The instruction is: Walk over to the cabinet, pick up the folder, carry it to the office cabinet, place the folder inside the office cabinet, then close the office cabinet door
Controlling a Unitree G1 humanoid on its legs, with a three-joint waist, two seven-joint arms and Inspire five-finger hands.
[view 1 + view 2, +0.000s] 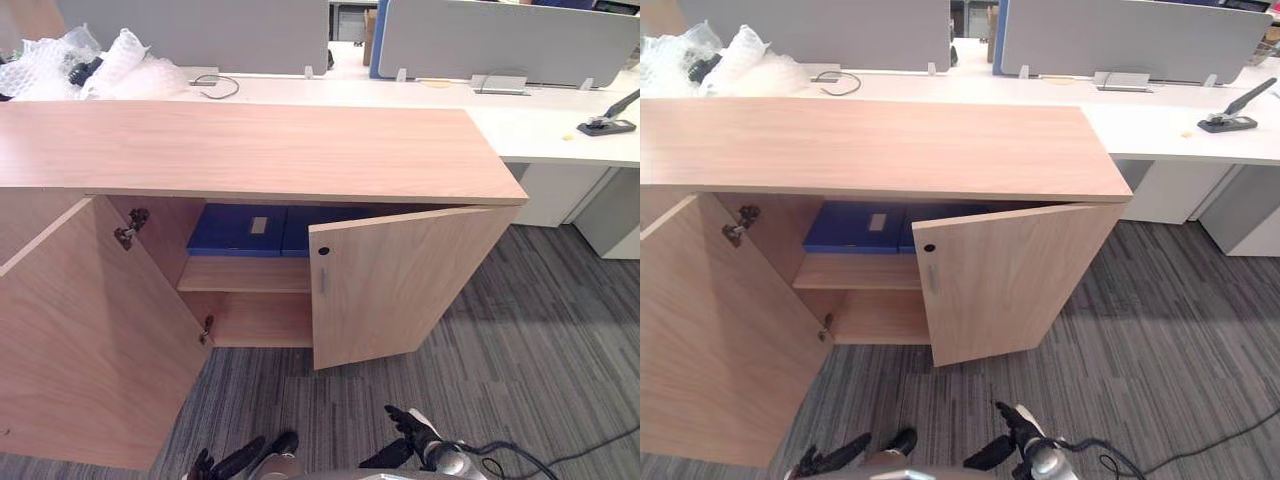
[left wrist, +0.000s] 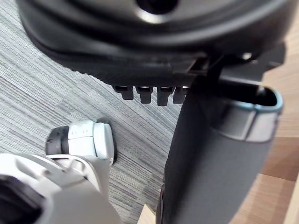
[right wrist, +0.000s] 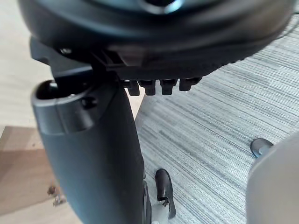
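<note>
With left hand [image 1: 243,459] and right hand [image 1: 414,428] low, empty, fingers seemingly relaxed, the half-open pale wooden door [image 1: 400,285] could jam on the flat blue folder [image 1: 235,230] if it juts.

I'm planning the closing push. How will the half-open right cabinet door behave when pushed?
The right door looks like a rigid wood panel, so it should swing whole rather than flex. Apparently hinged at its right edge, a push near its handle would likely turn it easiest.
</note>
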